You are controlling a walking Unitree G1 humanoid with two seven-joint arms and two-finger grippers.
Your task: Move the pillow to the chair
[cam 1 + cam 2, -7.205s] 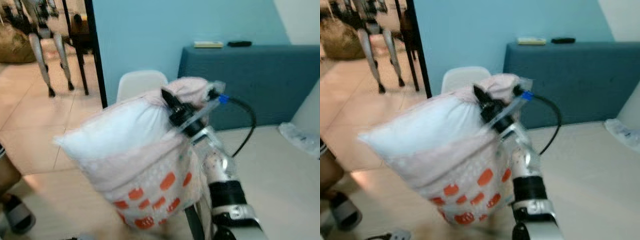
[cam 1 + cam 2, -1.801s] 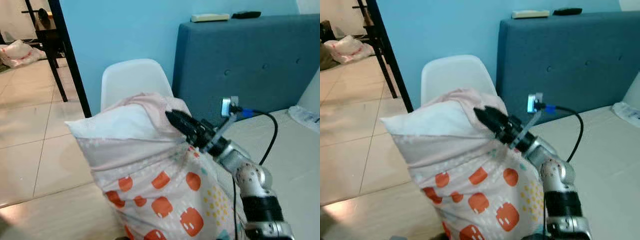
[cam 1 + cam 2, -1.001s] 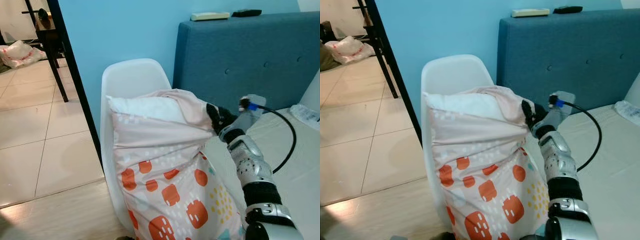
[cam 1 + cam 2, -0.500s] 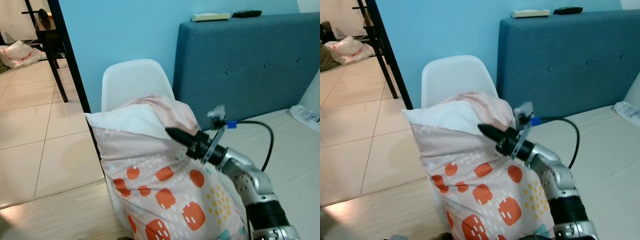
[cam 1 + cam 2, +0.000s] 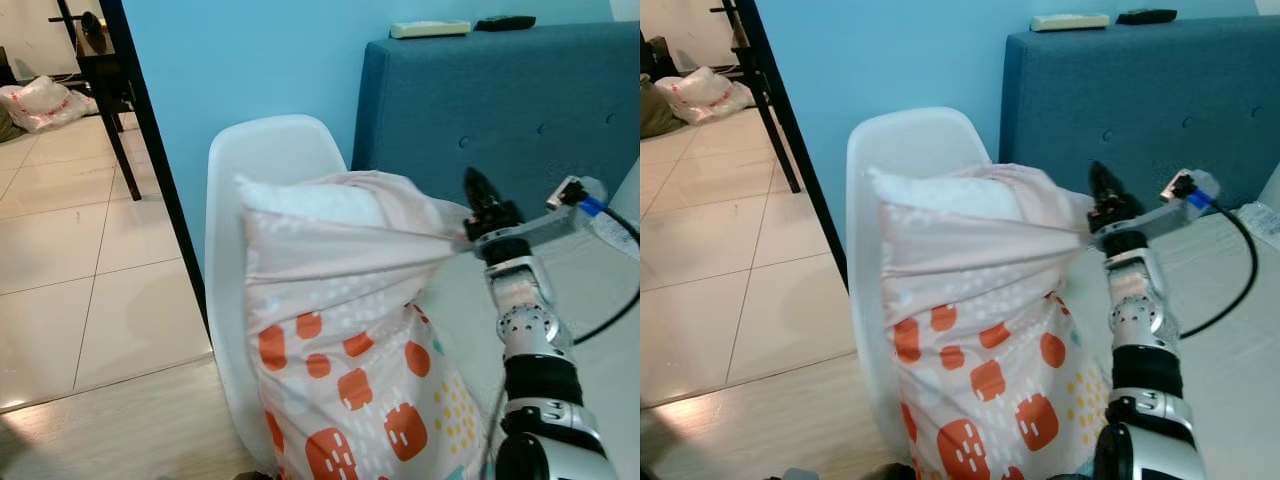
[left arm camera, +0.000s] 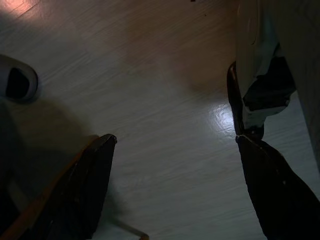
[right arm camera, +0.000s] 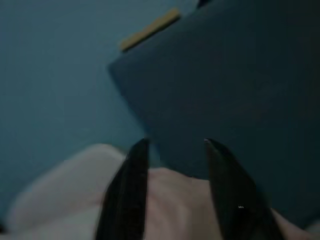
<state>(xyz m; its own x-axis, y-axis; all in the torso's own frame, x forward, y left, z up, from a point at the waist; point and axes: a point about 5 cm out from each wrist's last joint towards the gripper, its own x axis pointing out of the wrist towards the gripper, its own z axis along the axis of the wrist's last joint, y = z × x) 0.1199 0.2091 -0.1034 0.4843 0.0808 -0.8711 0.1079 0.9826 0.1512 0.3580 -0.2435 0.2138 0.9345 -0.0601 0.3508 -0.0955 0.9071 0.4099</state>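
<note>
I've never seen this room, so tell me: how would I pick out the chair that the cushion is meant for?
Find the dark blue padded headboard against the light blue wall. Just to its left stands a white moulded plastic chair with a rounded back, beside a black door frame. It is the only seat here, with a pink pillow with orange blotches propped upright against it.

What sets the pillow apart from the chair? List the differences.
The pillow is soft and creased; the chair is a smooth hard shell. The pillow is pale pink with orange and yellow prints; the chair is plain white. The pillow stands propped against the chair's back, its corner at the right tool; nothing holds the chair. Both are light in colour.
</note>
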